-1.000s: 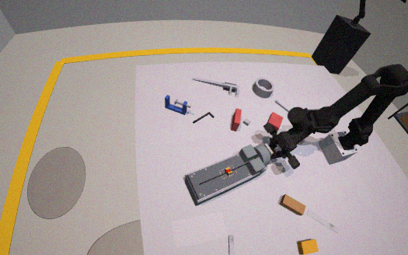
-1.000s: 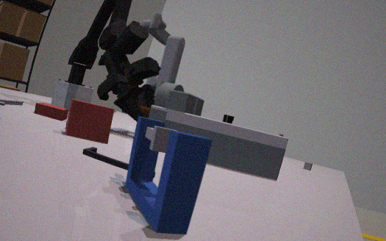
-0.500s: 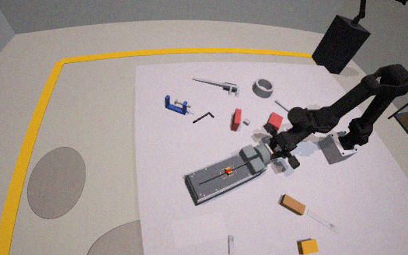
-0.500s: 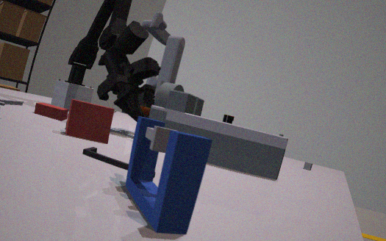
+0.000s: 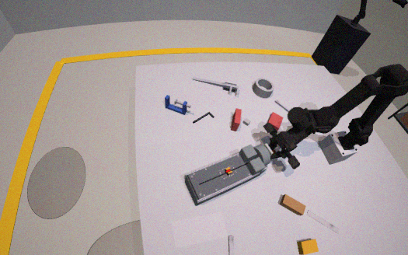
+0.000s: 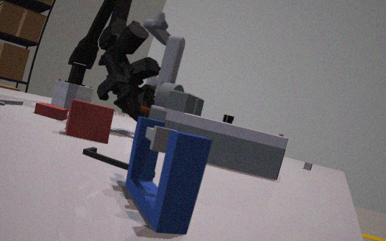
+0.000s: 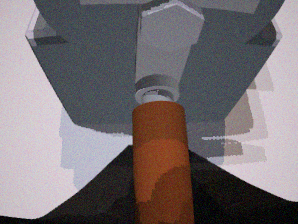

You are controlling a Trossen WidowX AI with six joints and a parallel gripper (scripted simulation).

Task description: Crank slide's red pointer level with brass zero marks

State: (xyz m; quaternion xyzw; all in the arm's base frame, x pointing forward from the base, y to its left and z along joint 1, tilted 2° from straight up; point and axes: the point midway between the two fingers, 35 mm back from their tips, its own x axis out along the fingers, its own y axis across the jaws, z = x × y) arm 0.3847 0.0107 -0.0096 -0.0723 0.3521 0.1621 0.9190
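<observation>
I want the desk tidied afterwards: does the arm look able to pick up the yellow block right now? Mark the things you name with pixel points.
Probably not yet: the gripper (image 5: 273, 149) is shut on the crank's orange handle (image 7: 161, 150). Otherwise, nothing visible stands over the yellow block (image 5: 308, 246).

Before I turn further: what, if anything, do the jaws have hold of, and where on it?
The orange-brown crank handle, gripped along its length beyond the collared end that joins the grey crank arm.

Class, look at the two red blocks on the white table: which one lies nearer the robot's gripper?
The red block right beside the black gripper; the other red block lies farther off, toward the blue clamp.
</observation>
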